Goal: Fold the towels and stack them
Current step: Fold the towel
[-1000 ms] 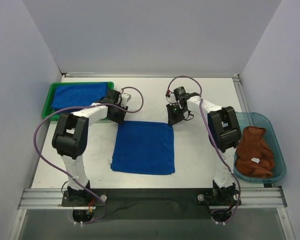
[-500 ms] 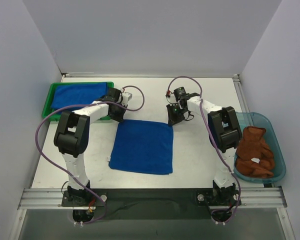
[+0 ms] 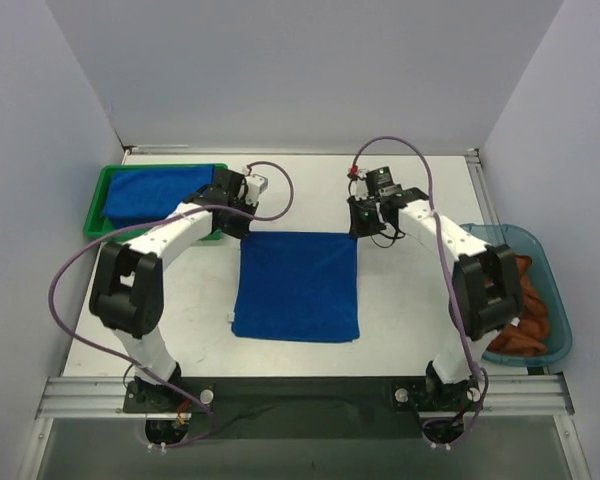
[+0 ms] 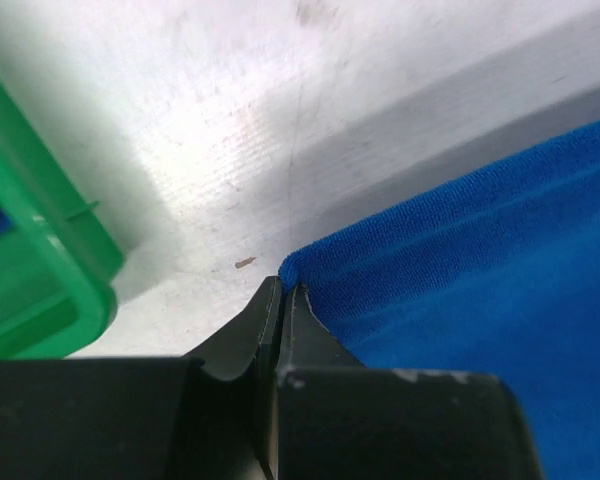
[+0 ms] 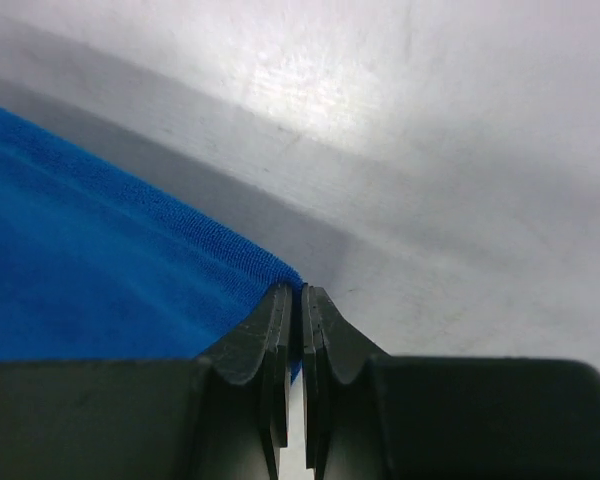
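Note:
A royal blue towel (image 3: 298,285) lies in the middle of the table, its far edge held up. My left gripper (image 3: 242,226) is shut on its far left corner. The left wrist view shows the black fingertips (image 4: 270,300) pinched together on the terry edge of the towel (image 4: 480,270). My right gripper (image 3: 366,228) is shut on the far right corner, and the towel (image 5: 90,260) runs off to the left of its fingertips (image 5: 280,305). Another blue towel (image 3: 155,190) lies folded in the green tray. A rust-brown towel (image 3: 530,300) is bunched in the teal bin, partly behind my right arm.
The green tray (image 3: 92,215) sits at the far left, and its rim (image 4: 40,290) is close beside my left gripper. The translucent teal bin (image 3: 546,262) hangs over the table's right edge. White walls enclose the far side and both sides.
My left gripper has shut on the towel's far left corner. Both arms have moved up, lifting the towel's far edge. My right arm now covers more of the bin.

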{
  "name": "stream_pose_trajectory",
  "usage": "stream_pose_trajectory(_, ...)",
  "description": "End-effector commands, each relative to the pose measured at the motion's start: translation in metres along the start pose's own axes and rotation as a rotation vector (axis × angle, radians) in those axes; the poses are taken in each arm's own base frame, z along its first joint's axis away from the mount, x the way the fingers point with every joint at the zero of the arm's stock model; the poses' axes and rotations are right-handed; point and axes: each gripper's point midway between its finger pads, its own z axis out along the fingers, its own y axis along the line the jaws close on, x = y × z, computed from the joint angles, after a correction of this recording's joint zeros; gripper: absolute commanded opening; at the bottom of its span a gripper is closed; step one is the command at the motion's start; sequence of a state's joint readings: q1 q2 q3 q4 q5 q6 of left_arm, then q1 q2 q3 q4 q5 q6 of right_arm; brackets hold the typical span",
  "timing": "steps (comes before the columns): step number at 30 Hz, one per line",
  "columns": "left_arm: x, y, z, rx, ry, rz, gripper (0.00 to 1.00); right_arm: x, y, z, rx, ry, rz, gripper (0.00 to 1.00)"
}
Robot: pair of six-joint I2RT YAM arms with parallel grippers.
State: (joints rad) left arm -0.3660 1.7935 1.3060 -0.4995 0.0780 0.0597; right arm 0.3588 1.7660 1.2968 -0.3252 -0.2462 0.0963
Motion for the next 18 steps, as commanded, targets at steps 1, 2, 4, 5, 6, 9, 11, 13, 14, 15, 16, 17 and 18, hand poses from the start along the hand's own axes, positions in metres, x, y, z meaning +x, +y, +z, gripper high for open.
stream_pose_trajectory(1, -0.052, -0.014, -0.067, -0.068, -0.213, 0.059, 0.0, -0.045, -0.009, -0.06, 0.079, -0.239, -0.015, 0.0)
stream_pose_trajectory(2, -0.057, -0.018, -0.075, -0.066, -0.244, 0.062, 0.0, -0.046, -0.009, -0.067, 0.082, -0.263, -0.018, 0.0)
stream_pose_trajectory(4, -0.072, -0.034, -0.094, -0.052, -0.327, 0.07, 0.0, -0.057, -0.006, -0.096, 0.088, -0.355, -0.038, 0.0)
stream_pose_trajectory(5, -0.076, -0.036, -0.112, -0.055, -0.38, 0.067, 0.0, -0.059, -0.007, -0.106, 0.1, -0.38, -0.043, 0.0)
stream_pose_trajectory(6, -0.08, -0.041, -0.122, -0.055, -0.414, 0.065, 0.0, -0.056, -0.008, -0.112, 0.108, -0.395, -0.046, 0.0)
stream_pose_trajectory(9, -0.088, -0.055, -0.161, -0.055, -0.546, 0.071, 0.0, -0.059, -0.006, -0.161, 0.126, -0.524, -0.076, 0.0)
stream_pose_trajectory(11, -0.094, -0.07, -0.196, -0.031, -0.658, 0.082, 0.0, -0.055, -0.005, -0.178, 0.128, -0.566, -0.096, 0.0)
stream_pose_trajectory(13, -0.089, -0.077, -0.222, -0.019, -0.743, 0.089, 0.0, -0.047, -0.003, -0.201, 0.13, -0.628, -0.11, 0.0)
stream_pose_trajectory(14, -0.085, -0.086, -0.229, 0.0, -0.768, 0.104, 0.0, -0.043, -0.001, -0.208, 0.127, -0.647, -0.119, 0.0)
stream_pose_trajectory(15, -0.078, -0.088, -0.231, 0.002, -0.779, 0.106, 0.0, -0.04, 0.002, -0.226, 0.12, -0.699, -0.121, 0.0)
stream_pose_trajectory(16, -0.076, -0.09, -0.25, 0.017, -0.836, 0.101, 0.0, -0.032, 0.002, -0.226, 0.115, -0.702, -0.123, 0.0)
stream_pose_trajectory(17, -0.073, -0.093, -0.257, 0.031, -0.859, 0.102, 0.0, -0.029, 0.003, -0.233, 0.116, -0.72, -0.148, 0.0)
stream_pose_trajectory(18, -0.069, -0.099, -0.264, 0.056, -0.876, 0.102, 0.0, -0.023, 0.006, -0.248, 0.104, -0.768, -0.155, 0.0)
